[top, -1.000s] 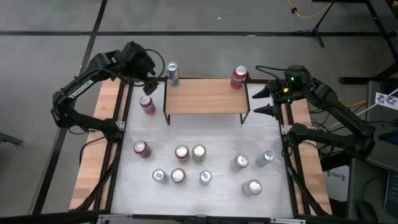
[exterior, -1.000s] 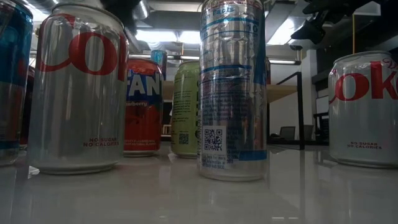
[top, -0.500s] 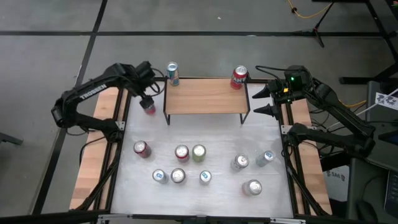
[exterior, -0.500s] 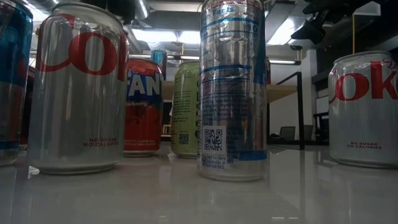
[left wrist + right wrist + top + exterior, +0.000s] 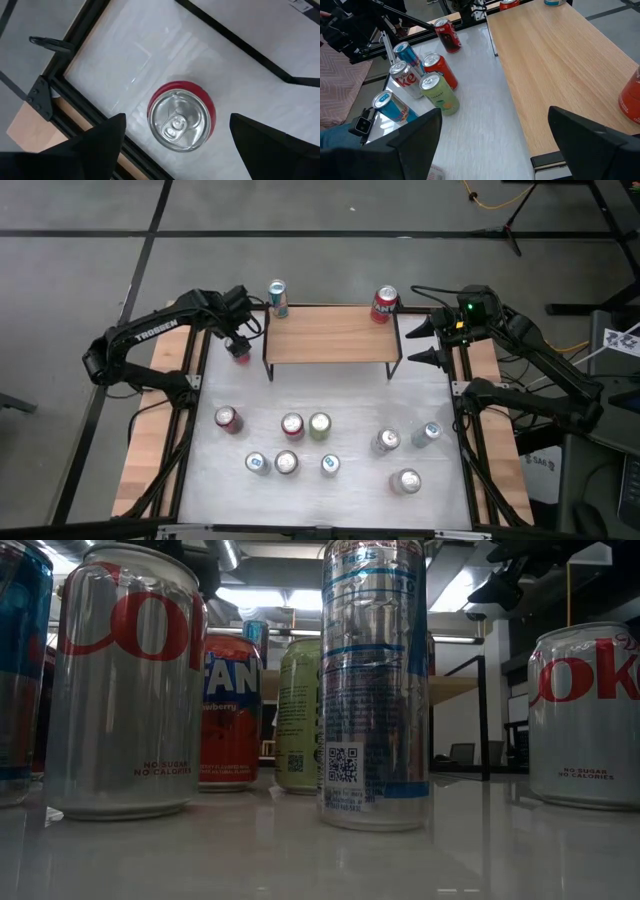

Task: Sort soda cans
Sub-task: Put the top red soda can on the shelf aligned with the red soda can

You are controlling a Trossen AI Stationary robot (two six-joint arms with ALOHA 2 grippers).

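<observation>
One red can (image 5: 181, 119) is sitting upright directly under the left pincer (image 5: 175, 145), whose two fingers are standing wide apart on either side of it, gripping nothing. In the high view this can (image 5: 240, 352) is standing near the far left edge of the white counter (image 5: 350, 395), just beside the left leg of the wooden shelf (image 5: 330, 333). To grasp it well, the pincer should be coming straight down with the can centred between the fingers, low enough to catch the body rather than the rim, and closing gently so the thin wall is not denting. The shelf leg and the counter's frame are close, so the descent needs watching. The right pincer (image 5: 492, 137) is waiting open and empty beside the shelf's right end. A blue can (image 5: 277, 297) and another red can (image 5: 385, 304) are standing at the shelf's back corners; nine more are waiting in the near half of the counter.
</observation>
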